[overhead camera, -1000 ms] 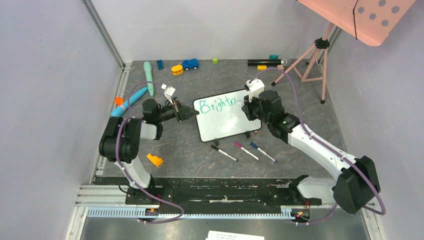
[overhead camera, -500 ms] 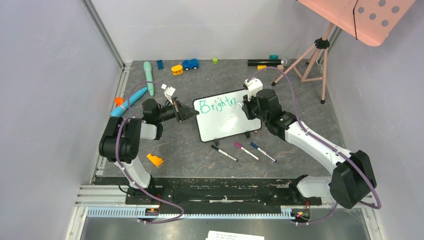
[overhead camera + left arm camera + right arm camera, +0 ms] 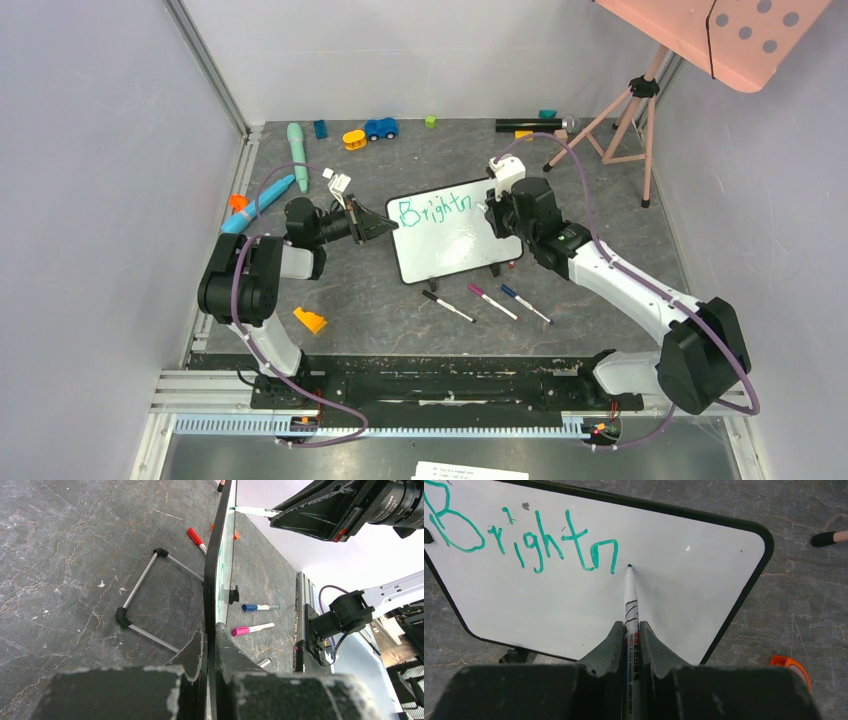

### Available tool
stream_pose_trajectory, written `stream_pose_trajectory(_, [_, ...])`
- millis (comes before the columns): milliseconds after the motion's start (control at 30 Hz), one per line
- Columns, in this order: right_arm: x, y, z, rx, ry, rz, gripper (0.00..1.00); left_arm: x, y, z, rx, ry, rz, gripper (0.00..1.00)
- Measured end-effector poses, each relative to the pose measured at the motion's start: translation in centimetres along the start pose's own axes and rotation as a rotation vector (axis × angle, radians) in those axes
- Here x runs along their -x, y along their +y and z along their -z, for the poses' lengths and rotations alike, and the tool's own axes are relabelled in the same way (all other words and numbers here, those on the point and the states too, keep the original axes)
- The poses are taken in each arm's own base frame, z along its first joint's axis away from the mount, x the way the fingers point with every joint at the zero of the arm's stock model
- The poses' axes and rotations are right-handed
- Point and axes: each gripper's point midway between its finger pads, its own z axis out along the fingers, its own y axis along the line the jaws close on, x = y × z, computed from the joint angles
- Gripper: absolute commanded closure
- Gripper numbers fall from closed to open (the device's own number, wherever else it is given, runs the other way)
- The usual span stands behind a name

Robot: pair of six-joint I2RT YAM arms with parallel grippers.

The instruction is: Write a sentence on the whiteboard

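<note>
Robotics lab cell, grey partition walls (image 3: 90, 200), slate-look tabletop (image 3: 400, 290), aluminium rail (image 3: 200, 385), scattered toys (image 3: 380, 128)

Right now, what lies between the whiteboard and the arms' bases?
Top view: a black marker, a pink marker and a blue marker lie before the whiteboard.

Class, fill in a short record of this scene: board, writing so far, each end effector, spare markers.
Whiteboard: standing propped on table
Writing: teal "Brightn"
Left end effector: shut on whiteboard's edge
Right end effector: shut on marker, tip just right of the n
Loose markers: three on table, near side of board
</note>
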Motion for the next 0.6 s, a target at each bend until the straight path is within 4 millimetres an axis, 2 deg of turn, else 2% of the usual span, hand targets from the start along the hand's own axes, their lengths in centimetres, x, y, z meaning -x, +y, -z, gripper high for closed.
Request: stream_pose_trajectory(600, [0.7,-1.2,0.1,-0.058,-0.009,-0.005,1.0,0.0,0.0,0.0,0.0,0.001,0.001,0.98])
